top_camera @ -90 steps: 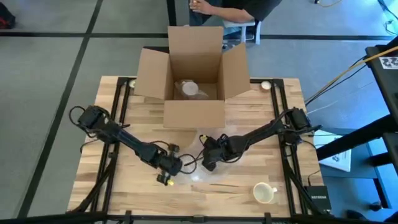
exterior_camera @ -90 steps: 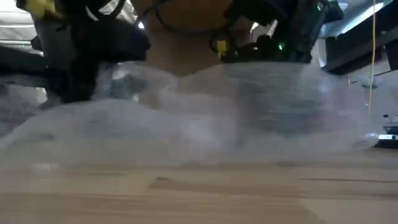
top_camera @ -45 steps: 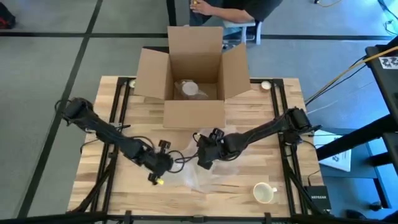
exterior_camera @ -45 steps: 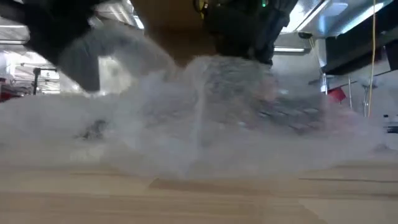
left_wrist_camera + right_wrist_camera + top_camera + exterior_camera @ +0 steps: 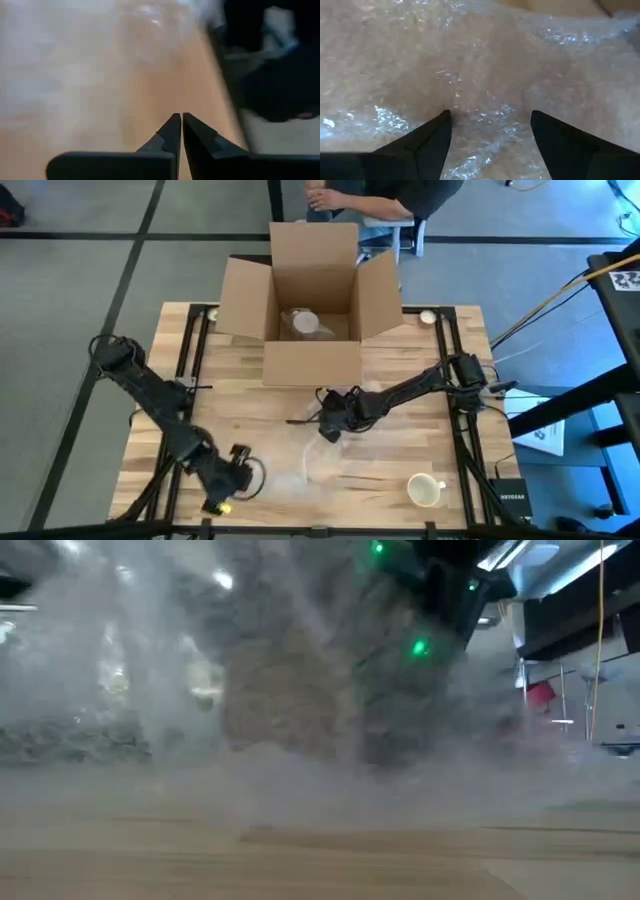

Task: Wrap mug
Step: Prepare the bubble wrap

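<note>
A grey floor (image 5: 90, 270) crossed by dark lines surrounds the wooden surface (image 5: 400, 370). A person (image 5: 365, 195) sits on a white chair (image 5: 405, 230) beyond it. Ceiling lights (image 5: 545, 555) glow above.

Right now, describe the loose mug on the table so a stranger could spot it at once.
On the light wooden table, look away from the open brown cardboard box, toward the opposite edge on the right arm's side. The cream ceramic mug stands bare, clear of the crumpled clear bubble wrap.
</note>
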